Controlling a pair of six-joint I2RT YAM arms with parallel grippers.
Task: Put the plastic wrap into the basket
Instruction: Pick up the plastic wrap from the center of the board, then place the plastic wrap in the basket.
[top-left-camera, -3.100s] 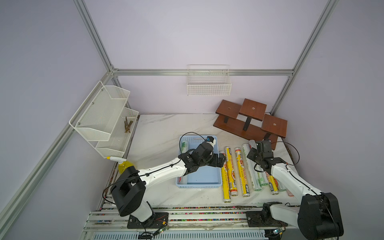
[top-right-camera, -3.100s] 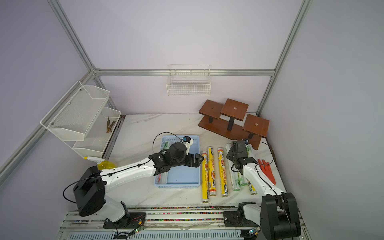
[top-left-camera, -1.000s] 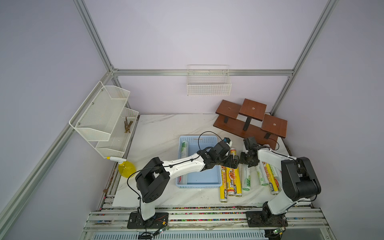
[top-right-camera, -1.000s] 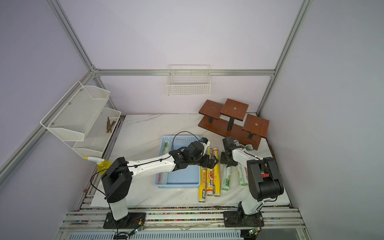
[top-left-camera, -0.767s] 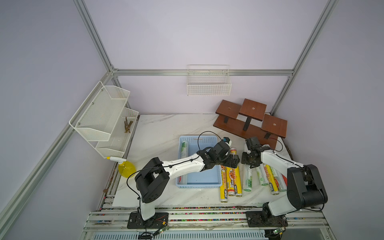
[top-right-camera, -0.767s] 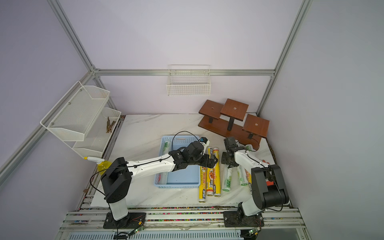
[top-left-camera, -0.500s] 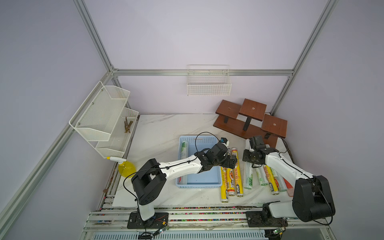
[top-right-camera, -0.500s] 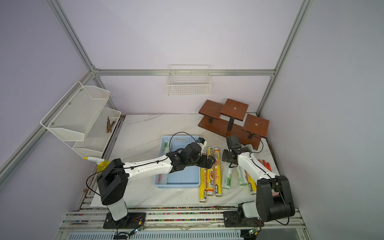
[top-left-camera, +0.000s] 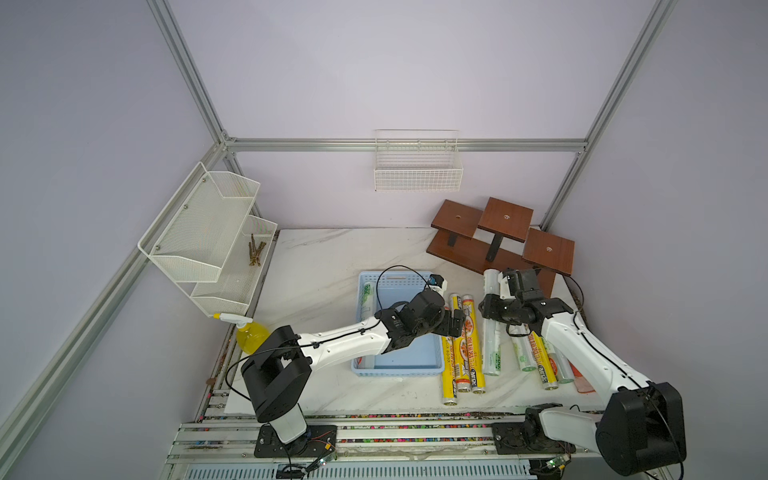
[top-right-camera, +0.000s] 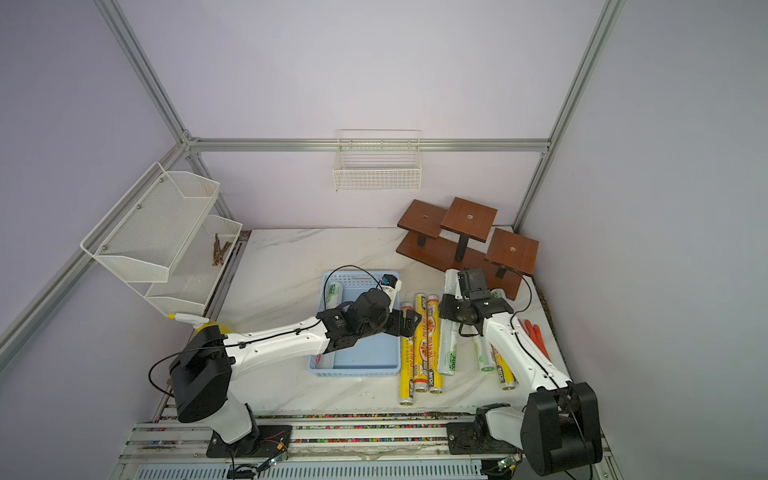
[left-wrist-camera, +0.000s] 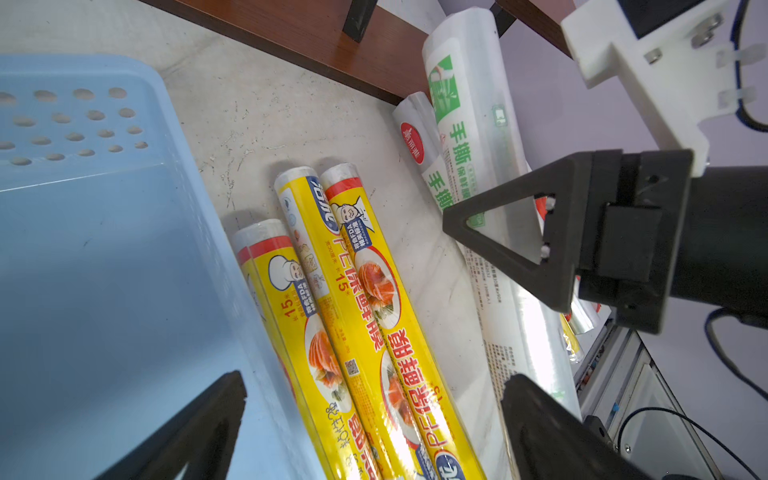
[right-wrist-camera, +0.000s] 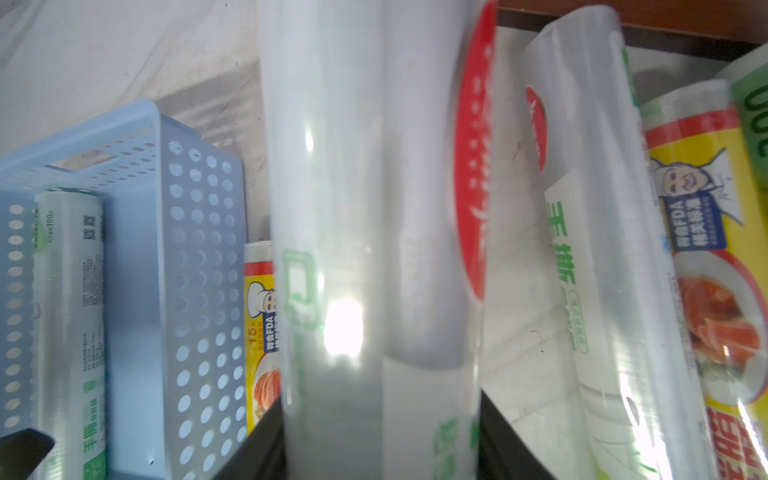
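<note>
The right tool (top-left-camera: 494, 309) is clamped across a translucent white roll (top-left-camera: 491, 353) of plastic wrap with green print, gripping it nearer its far end than its near end. In the right wrist view this roll fills the middle of the picture, and the tool's dark fingers (right-wrist-camera: 257, 453) press on either side of it. The left wrist view shows the roll's far end raised over a neighbouring white roll with a red label (left-wrist-camera: 413, 141). Whether the near end touches the desk (top-left-camera: 324, 266) cannot be told.

The left tool (top-left-camera: 455, 326) hangs just beside the right one, jaws wide apart and holding nothing. In its wrist view one finger is over the inside of the basket. The other is over the gripped roll, with the yellow rolls between the two fingers.

The light-blue basket (top-left-camera: 399, 372) sits in the middle of the desk, left of both tools. One white roll with green print (top-left-camera: 365, 295) already lies inside, along its left wall. Three yellow rolls (top-left-camera: 467, 353) lie side by side on the desk against the basket's right wall. They separate the basket from the gripped roll, which runs parallel to them. Further rolls (top-left-camera: 525, 355), white and yellow, lie to the right, partly under the right arm.
</note>
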